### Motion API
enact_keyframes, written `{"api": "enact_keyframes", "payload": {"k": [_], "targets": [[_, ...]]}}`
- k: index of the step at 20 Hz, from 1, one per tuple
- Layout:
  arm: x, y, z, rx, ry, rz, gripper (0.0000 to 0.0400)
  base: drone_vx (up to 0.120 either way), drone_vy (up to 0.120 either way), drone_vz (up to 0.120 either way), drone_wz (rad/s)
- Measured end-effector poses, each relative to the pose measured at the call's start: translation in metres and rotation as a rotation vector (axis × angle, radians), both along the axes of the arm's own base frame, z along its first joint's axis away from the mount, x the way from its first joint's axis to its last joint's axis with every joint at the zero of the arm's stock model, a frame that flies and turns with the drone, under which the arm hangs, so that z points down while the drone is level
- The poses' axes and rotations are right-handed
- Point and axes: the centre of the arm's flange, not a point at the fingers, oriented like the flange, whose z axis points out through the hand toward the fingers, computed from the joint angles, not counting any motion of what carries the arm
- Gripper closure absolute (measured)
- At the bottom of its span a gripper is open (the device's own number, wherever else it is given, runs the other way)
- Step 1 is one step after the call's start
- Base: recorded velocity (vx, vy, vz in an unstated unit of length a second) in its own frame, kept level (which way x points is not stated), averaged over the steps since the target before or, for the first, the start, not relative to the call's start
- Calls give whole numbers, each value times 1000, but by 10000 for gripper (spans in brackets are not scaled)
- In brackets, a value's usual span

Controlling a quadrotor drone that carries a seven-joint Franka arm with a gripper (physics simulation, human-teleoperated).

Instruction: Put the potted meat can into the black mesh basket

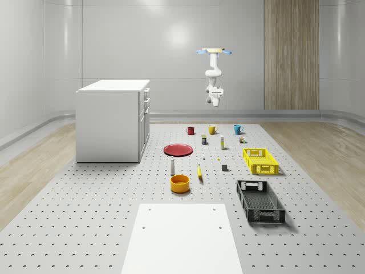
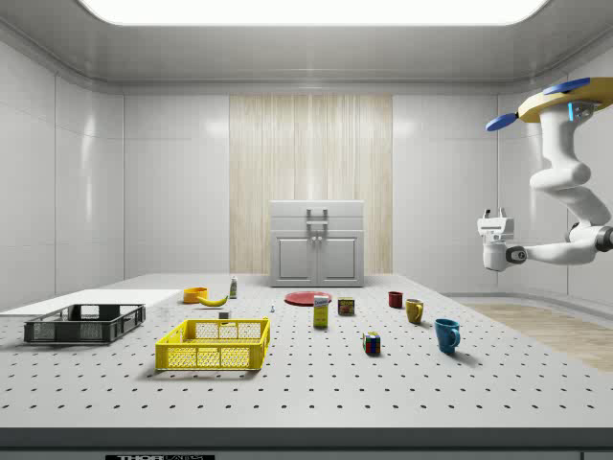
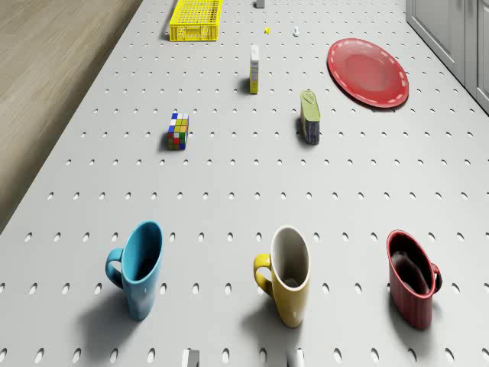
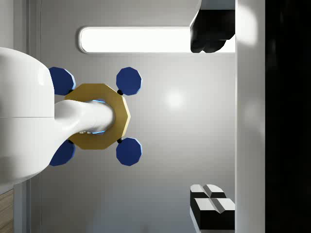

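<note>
Clock directions follow the whole-scene view, with twelve at the far end. A wide grey pegboard table filled the floor of a pale room. A white cabinet stood on it at ten o'clock. The drone hovered high over the table's far end at twelve o'clock, above a row of three mugs, with its white arm hanging bent beneath it. A black mesh basket lay at four o'clock, and a yellow basket sat just beyond it, at its twelve. A red plate lay near the middle.

The red mug, yellow mug and blue mug stood well apart from one another. The potted meat can stood on the table at six o'clock from the yellow mug, and at two o'clock from the plate. It was far from the black basket.

The gripper hung in the air well above the table and pointed upward. In the wrist view the gripper had its fingers spread wide and held nothing.
</note>
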Motion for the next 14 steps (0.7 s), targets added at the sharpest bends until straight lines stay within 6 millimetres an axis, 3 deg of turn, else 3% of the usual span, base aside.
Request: {"api": "enact_keyframes", "payload": {"k": [4, 9, 14], "targets": [[-4, 0, 30, 0, -3, 0, 0, 120, -20, 0, 0], [-3, 0, 61, 0, -7, 0, 0, 120, -120, 0, 0], [-1, 0, 81, 0, -11, 0, 0, 120, -120, 0, 0]]}}
